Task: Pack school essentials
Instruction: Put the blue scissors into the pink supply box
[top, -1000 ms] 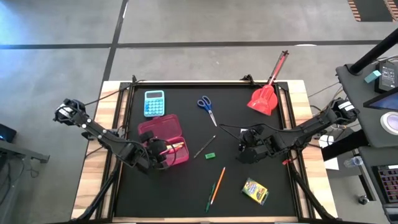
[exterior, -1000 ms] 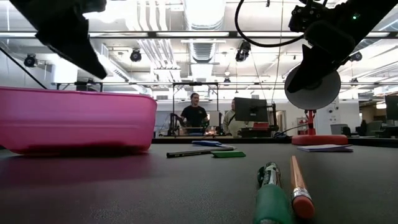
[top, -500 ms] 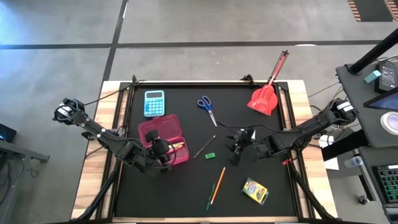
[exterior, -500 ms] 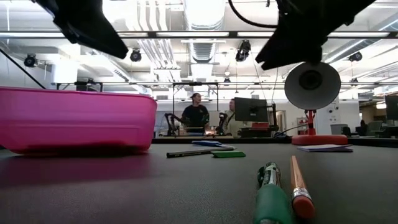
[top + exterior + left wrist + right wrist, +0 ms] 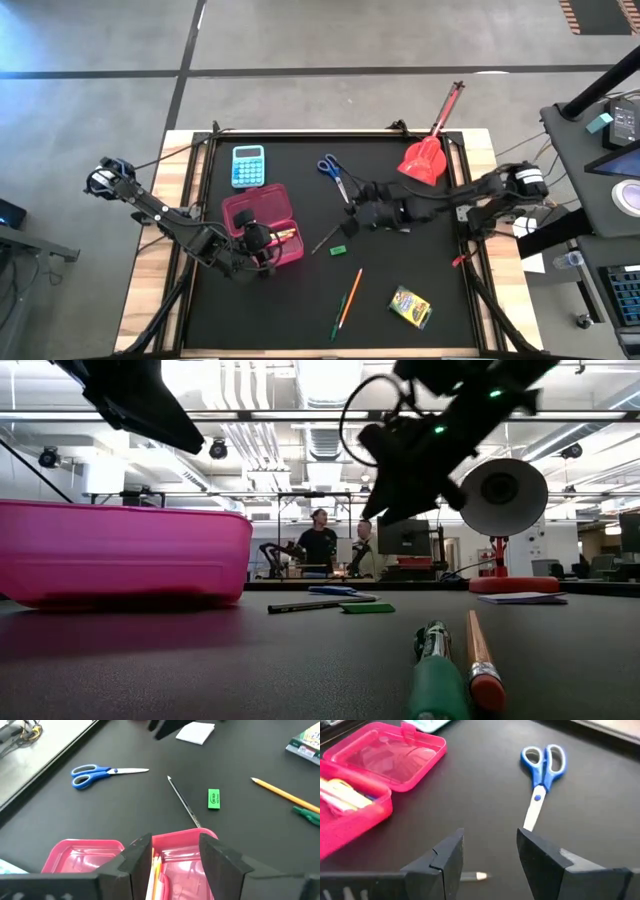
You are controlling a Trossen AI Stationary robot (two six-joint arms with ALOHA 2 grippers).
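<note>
An open pink pencil case [image 5: 263, 222] lies on the black mat, with pencils inside its tray [image 5: 155, 870]. My left gripper [image 5: 175, 856] hovers open above that tray [image 5: 258, 240]. My right gripper [image 5: 490, 851] is open above the mat [image 5: 355, 215], between the blue-handled scissors [image 5: 542, 767] and a dark pencil [image 5: 330, 237] whose tip [image 5: 472, 876] shows below its fingers. A green eraser [image 5: 338, 250] lies flat next to the dark pencil. An orange pencil [image 5: 350, 297], a green pen [image 5: 337, 320] and the crayon box [image 5: 410, 307] lie nearer the near edge.
A blue calculator [image 5: 248, 165] lies far of the case. A red desk lamp [image 5: 428, 155] rests at the far right corner. A raised frame [image 5: 470, 230] borders the mat. People stand in the room beyond the table [image 5: 318, 550].
My right gripper has travelled toward the table's left and slightly toward the far edge, from over the mat's right middle to a spot by the dark pencil and scissors. Its arm has stretched out across the mat.
</note>
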